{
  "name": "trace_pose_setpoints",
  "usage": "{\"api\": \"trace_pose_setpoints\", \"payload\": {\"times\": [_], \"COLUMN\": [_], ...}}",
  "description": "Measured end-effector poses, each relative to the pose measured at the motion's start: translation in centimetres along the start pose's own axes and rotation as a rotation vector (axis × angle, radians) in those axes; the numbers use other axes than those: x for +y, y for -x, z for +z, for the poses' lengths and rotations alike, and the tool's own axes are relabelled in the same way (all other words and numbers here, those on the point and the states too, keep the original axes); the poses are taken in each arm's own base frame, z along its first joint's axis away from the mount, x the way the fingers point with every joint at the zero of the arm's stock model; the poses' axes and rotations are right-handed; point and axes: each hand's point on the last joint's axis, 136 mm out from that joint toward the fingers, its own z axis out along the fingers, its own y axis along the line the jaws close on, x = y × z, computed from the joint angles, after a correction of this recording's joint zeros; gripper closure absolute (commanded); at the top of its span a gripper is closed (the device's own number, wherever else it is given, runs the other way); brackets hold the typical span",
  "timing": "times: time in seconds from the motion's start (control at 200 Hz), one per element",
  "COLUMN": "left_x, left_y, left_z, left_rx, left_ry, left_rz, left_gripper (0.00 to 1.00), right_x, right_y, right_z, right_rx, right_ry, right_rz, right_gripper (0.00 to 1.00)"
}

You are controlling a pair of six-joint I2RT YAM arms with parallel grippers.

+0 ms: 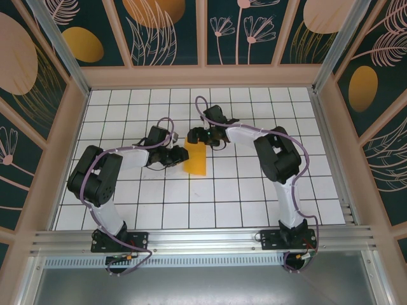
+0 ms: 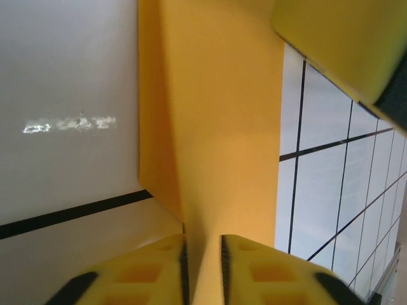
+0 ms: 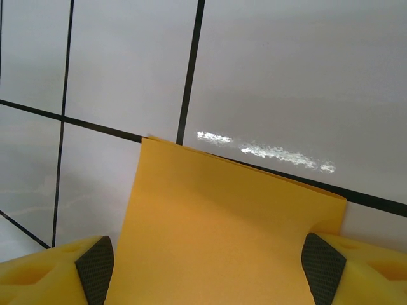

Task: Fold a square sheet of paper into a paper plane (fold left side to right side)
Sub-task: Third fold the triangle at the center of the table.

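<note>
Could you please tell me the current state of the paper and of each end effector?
square sheet of paper, folded over into a narrow rectangle with layered edges.
left end effector, closing on the paper, which runs between its fingers.
right end effector, open wide, one finger on either side of the paper.

Arms [image 1: 121, 159] [image 1: 270, 149] flank paper [image 1: 196, 159]; front tiles [image 1: 210, 210] open.

Square sheet of paper [image 1: 196, 159]: orange-yellow, folded into narrow rectangle, lies near centre of white tiled table [image 1: 254, 190], long axis near-to-far, crease lengthwise.
</note>
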Motion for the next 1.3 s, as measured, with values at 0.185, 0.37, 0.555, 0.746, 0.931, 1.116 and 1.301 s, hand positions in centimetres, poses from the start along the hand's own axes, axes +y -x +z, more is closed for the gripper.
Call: {"api": "trace_pose_setpoints", "payload": {"times": [0.185,0.37,0.555,0.746,0.931,1.116,1.301], "left_x": [0.3,-0.9,-2.2,-2.3,-2.0,-2.0,-2.0], "left_y": [-0.7,-0.3,-0.3,-0.5,-0.8,-0.9,-0.9], "left_z": [-0.2,-0.9,-1.0,-1.0,-0.9,-0.9,-0.8], "left_rx": [0.0,-0.025,-0.027,-0.022,-0.015,-0.014,-0.013], "left_ry": [-0.003,-0.034,-0.074,-0.078,-0.073,-0.073,-0.074], "left_rz": [-0.035,-0.048,-0.061,-0.069,-0.079,-0.079,-0.078], "left_gripper": [0.91,0.93,0.93,0.94,0.94,0.93,0.93], "right_x": [-0.5,-0.6,4.0,7.7,6.9,6.5,6.9], "right_y": [-1.0,-1.7,-5.9,-14.1,-16.3,-16.0,-14.8], "right_z": [-1.7,-8.1,-13.4,-11.5,-8.4,-5.8,-4.6], "right_rx": [-0.025,-0.155,-0.308,-0.261,-0.24,-0.232,-0.262], "right_ry": [0.01,0.021,0.054,0.027,-0.111,-0.217,-0.274], "right_rz": [-0.045,-0.14,-0.392,-0.667,-0.815,-0.935,-1.012], "right_gripper": [0.17,0.19,0.21,0.22,0.23,0.25,0.31]}}
